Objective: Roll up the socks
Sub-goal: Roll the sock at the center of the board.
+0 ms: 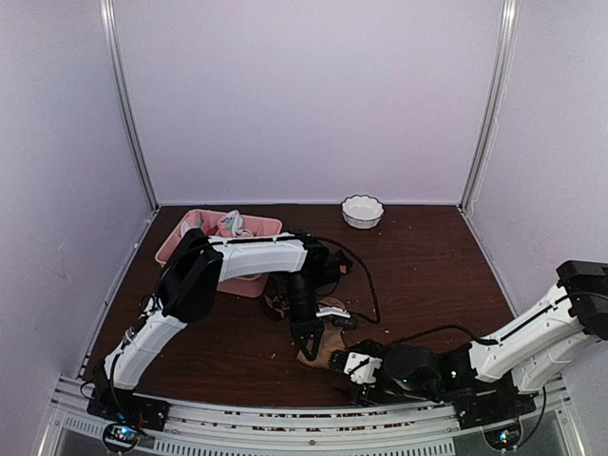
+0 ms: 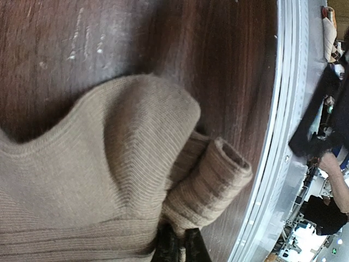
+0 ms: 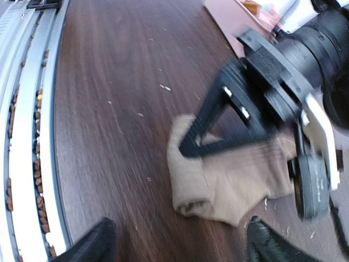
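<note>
Bunched close under the left wrist camera, the tan sock point(image 2: 109, 180) lies on the bench point(image 2: 109, 43) near its front edge, with one end curled into a tube. On a fold of it the left end effector point(image 2: 177, 245) is pinched closed. Just beside it, the right end effector point(image 3: 185, 245) hovers with fingers spread wide, holding nothing.

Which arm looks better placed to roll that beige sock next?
Left, probably. The left gripper appears to pinch the tan sock at its bunched edge, while the right gripper hangs open, short of it.
</note>
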